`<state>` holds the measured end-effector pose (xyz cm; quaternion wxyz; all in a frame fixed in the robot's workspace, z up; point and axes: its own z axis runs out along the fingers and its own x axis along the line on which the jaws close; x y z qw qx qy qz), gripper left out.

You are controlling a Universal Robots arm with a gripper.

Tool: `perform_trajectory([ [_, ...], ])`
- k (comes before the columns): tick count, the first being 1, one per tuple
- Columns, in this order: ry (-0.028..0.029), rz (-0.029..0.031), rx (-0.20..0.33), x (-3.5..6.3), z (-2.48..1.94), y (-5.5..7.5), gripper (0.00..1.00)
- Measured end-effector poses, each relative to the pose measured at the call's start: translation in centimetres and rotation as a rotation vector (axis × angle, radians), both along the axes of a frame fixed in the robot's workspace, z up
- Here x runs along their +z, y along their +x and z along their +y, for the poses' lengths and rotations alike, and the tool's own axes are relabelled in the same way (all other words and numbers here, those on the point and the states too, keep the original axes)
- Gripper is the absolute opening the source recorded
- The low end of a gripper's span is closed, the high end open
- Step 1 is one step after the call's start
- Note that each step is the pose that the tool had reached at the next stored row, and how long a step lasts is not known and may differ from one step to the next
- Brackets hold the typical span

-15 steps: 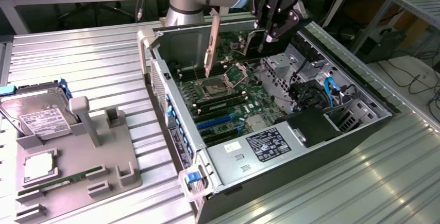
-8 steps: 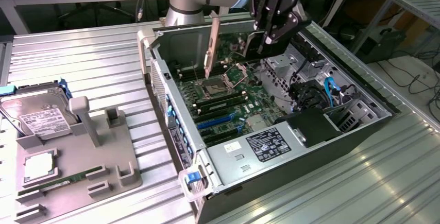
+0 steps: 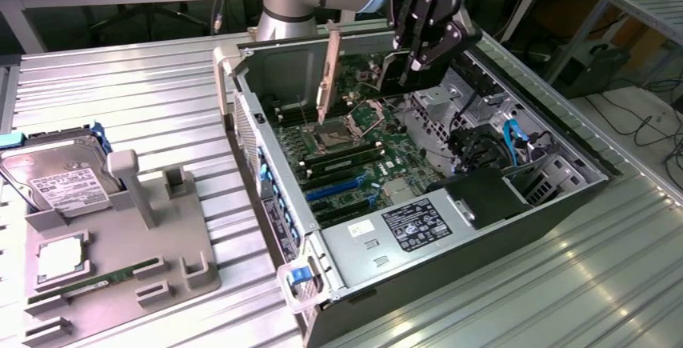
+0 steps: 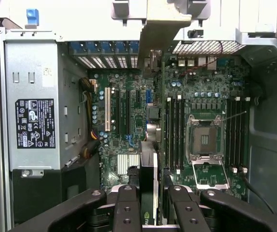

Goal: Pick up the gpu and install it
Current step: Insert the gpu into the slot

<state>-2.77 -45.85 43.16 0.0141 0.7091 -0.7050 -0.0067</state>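
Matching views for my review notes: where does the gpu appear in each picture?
Exterior view: the gpu hangs edge-on from the gripper above the open computer case, silver bracket toward the exterior view's left.
Wrist view: the gpu runs edge-on between the fingers.
Shared landmark: the empty CPU socket.

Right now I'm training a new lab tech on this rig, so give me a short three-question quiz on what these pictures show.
1. True or false: the gripper holds the graphics card above the open computer case.
2. Where is the hard drive? A) inside the case B) upright in the grey holder beside the case C) in the gripper.
3. Fill in: the graphics card hangs edge-on, with its silver ______ at one end.

Key: 1 true; 2 B; 3 bracket.
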Motion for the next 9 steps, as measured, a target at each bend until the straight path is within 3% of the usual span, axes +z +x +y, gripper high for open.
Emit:
perform_trajectory([
  [9,0.0,0.0,0.002,-0.4,0.0,0.0,0.27],
])
